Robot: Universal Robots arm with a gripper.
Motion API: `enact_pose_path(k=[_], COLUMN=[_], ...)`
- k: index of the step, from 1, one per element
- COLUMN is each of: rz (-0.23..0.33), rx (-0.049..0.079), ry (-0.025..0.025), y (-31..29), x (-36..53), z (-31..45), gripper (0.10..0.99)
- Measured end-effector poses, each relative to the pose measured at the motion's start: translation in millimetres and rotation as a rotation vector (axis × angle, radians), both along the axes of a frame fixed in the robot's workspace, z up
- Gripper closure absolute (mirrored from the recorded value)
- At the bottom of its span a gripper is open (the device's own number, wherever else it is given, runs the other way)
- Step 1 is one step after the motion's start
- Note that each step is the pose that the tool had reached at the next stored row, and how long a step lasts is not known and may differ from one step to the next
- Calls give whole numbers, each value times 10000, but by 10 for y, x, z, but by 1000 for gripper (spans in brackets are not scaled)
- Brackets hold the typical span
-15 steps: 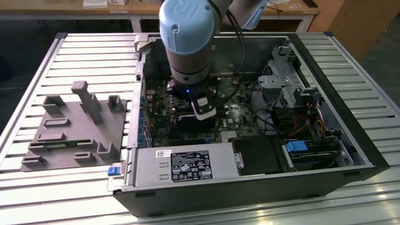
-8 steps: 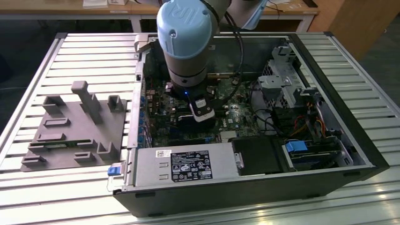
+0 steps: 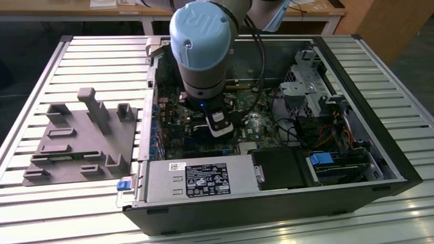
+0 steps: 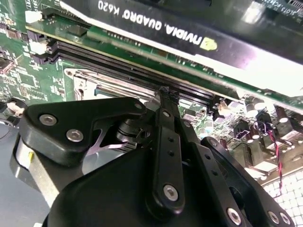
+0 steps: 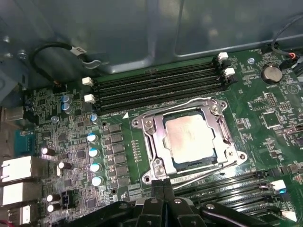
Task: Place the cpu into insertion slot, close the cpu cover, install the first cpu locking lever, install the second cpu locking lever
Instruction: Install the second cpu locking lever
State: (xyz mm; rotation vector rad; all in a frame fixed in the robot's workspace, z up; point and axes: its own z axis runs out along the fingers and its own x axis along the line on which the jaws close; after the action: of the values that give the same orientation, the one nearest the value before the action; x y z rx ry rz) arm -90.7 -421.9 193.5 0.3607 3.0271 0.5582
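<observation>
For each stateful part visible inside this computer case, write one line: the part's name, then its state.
cpu: seated in the insertion slot.
cpu cover: closed down over the chip.
Memory slots: partly filled.
Computer case: side open, motherboard exposed.
gripper: shut, tips at the socket's edge.

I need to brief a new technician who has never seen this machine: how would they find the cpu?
On the green motherboard, look just beside the long black memory slots. A silver cpu cover frames it there. The cpu is the flat, dull silver-grey square inside that frame, the only plain metal plate among small components.
</observation>
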Motion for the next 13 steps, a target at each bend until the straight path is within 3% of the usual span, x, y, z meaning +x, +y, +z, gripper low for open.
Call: enact_pose_path(k=[13], rz=[-1], rx=[151], ry=[-1], y=[12], x=[-22], z=[-53], gripper=[984])
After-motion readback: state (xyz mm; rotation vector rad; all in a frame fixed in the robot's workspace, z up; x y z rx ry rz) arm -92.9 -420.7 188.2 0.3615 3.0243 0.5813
